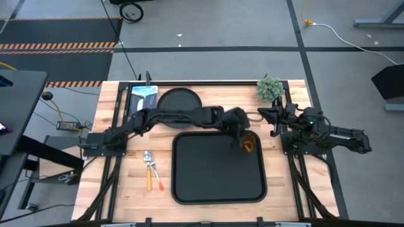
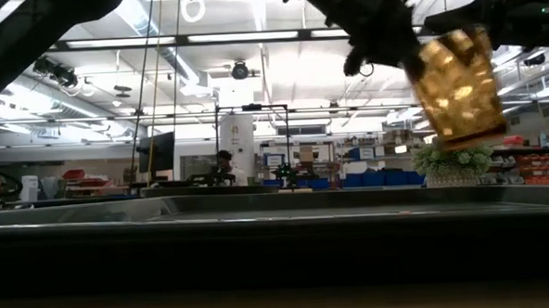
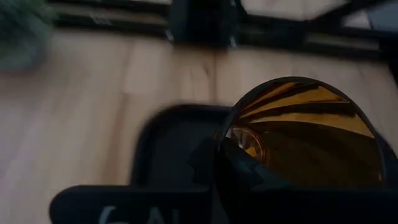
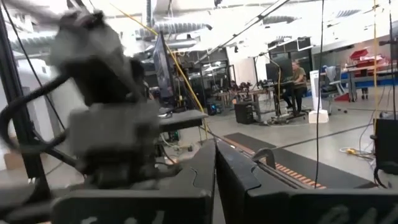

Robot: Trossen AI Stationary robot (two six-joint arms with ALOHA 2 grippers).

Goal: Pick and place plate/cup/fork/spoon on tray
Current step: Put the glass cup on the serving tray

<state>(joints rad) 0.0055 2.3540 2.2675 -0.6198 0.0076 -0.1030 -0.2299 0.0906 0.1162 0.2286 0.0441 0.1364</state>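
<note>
My left gripper (image 1: pixel 242 137) reaches across the table and is shut on the amber cup (image 1: pixel 248 145), above the far right corner of the black tray (image 1: pixel 208 173). In the low view the cup (image 2: pixel 457 83) hangs tilted, well above the tray's edge (image 2: pixel 258 209). The round black plate (image 1: pixel 178 99) rests on the wood beyond the tray's far left corner. The fork and spoon (image 1: pixel 152 171) lie side by side on the wood left of the tray. My right gripper (image 1: pixel 274 117) waits at the right, fingers shut (image 4: pixel 216 171), empty. My left gripper holds the cup by its rim (image 3: pixel 222 134), with one finger (image 3: pixel 249 169) inside the mouth and one outside. The fingers come from above and from the table's left. The cup is lifted clear of the tray and tilted, its mouth (image 3: pixel 305 134) facing the wrist camera.
A small potted plant (image 1: pixel 270 88) stands at the far right of the table and shows behind the cup in the low view (image 2: pixel 451 160). A blue-and-white card (image 1: pixel 144 94) lies left of the plate. Black frame rails run along the table's sides.
</note>
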